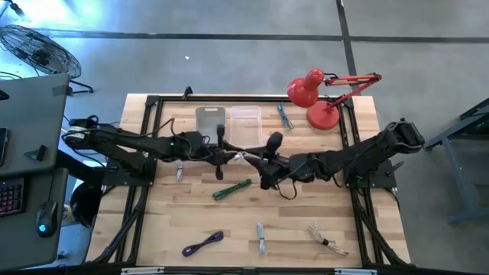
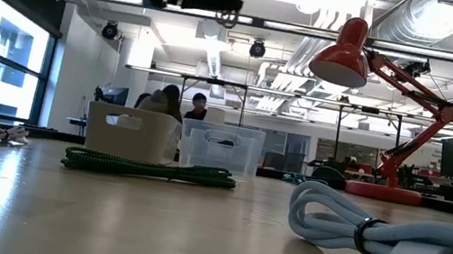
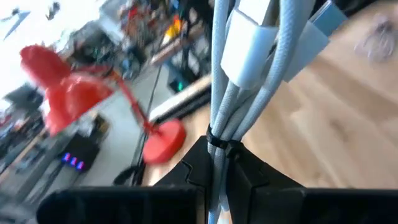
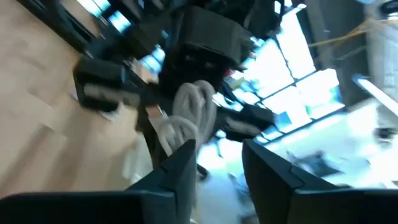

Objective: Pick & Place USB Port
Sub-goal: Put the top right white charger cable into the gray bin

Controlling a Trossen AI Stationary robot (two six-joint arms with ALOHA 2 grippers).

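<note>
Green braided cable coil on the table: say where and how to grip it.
Grip the green braided cable coil across the middle of its long bundle, coming straight down from above. It lies flat on the wooden table as a narrow, slightly slanted loop with free space on both long sides, so turn the fingers crosswise to it.

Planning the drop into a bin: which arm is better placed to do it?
Left. The left gripper is shut on the white cable bundle, and hangs close to the two bins. The right gripper is open, holding nothing.
</note>
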